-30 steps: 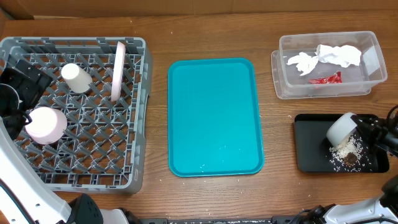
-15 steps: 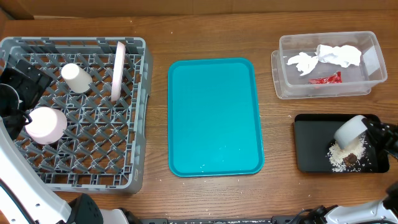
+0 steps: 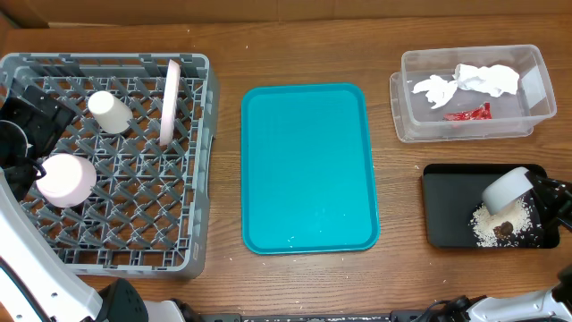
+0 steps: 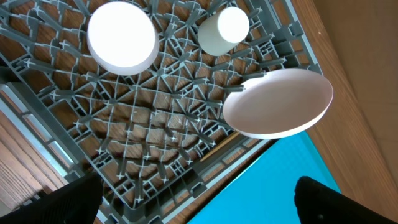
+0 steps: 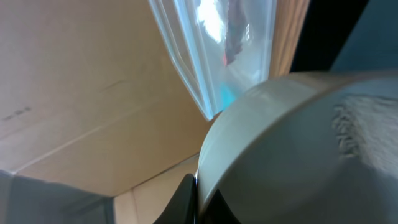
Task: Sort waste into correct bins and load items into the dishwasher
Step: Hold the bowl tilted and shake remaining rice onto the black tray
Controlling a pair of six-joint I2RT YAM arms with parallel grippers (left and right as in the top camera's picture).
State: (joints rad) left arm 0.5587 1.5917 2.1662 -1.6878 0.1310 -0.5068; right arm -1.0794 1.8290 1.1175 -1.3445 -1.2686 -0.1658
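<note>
My right gripper (image 3: pixel 543 199) is shut on the rim of the pale grey-green bowl (image 3: pixel 506 189) and holds it tilted over the black tray (image 3: pixel 445 210). White rice-like crumbs (image 3: pixel 486 225) and a brown lump (image 3: pixel 504 229) lie in that tray under the bowl. In the right wrist view the bowl (image 5: pixel 298 149) fills the lower right of the frame, its rim pinched at my gripper (image 5: pixel 200 200). The clear tub (image 3: pixel 420 125) holds tissue (image 3: pixel 483 80) and the red wrapper (image 3: pixel 469 113). The grey rack (image 3: pixel 116 215) holds the cup (image 3: pixel 111 112), another bowl (image 3: pixel 64 179) and the plate (image 3: pixel 168 101) on edge. My left gripper (image 4: pixel 199 211) is open and empty over the rack.
The teal serving tray (image 3: pixel 308 165) lies flat between the rack and the bins. In the left wrist view the rack's corner (image 4: pixel 155 180) borders the teal tray (image 4: pixel 292 199). A cardboard wall runs along the table's back edge.
My right gripper has carried the bowl a little to the right and down over the black tray. The crumb pile still lies just right of the tray's middle. The left arm has not moved.
</note>
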